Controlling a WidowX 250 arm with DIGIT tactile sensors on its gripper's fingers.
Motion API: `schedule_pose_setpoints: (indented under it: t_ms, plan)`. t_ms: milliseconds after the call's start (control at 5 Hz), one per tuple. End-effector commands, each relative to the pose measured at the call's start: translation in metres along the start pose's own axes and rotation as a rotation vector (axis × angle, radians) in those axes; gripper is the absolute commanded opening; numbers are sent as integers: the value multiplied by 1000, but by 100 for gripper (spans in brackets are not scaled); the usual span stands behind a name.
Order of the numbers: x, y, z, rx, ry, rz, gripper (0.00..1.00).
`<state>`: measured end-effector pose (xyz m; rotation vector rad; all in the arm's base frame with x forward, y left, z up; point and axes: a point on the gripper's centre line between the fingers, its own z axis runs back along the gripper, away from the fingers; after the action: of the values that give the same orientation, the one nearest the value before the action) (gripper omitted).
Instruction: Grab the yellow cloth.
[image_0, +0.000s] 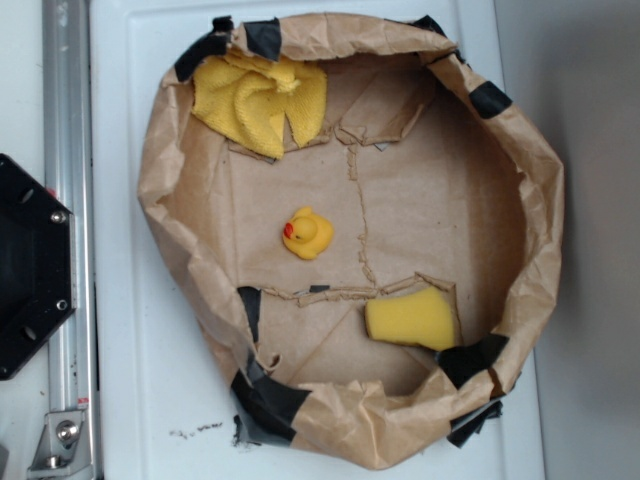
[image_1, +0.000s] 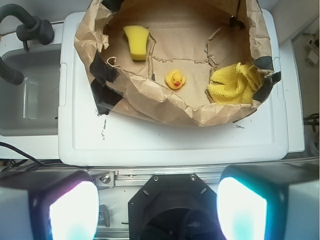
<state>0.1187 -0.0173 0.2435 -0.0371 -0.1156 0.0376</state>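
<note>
The yellow cloth (image_0: 262, 98) lies crumpled in the upper left corner of the brown paper basin (image_0: 165, 150); in the wrist view the yellow cloth (image_1: 235, 84) sits at the right inside the basin. My gripper (image_1: 157, 207) hangs high above the robot base, far from the cloth, its two pale fingers (image_1: 75, 210) wide apart with nothing between them. The gripper does not show in the exterior view.
A small yellow rubber duck (image_0: 307, 233) stands mid-basin and a yellow sponge block (image_0: 412, 318) lies at the lower right. The basin rests on a white lid (image_1: 170, 145). The black robot base (image_0: 30, 265) and a metal rail (image_0: 68, 200) are at left. A grey sink (image_1: 27, 95) is beside the lid.
</note>
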Motion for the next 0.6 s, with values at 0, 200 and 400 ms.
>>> schedule_pose_setpoints:
  t_ms: [0,200,400]
  plan:
    - [0,0,0,0,0,0,100]
    - [45,5,-14,111,18,-73,100]
    - [77,11,-33,180,31,-145,100]
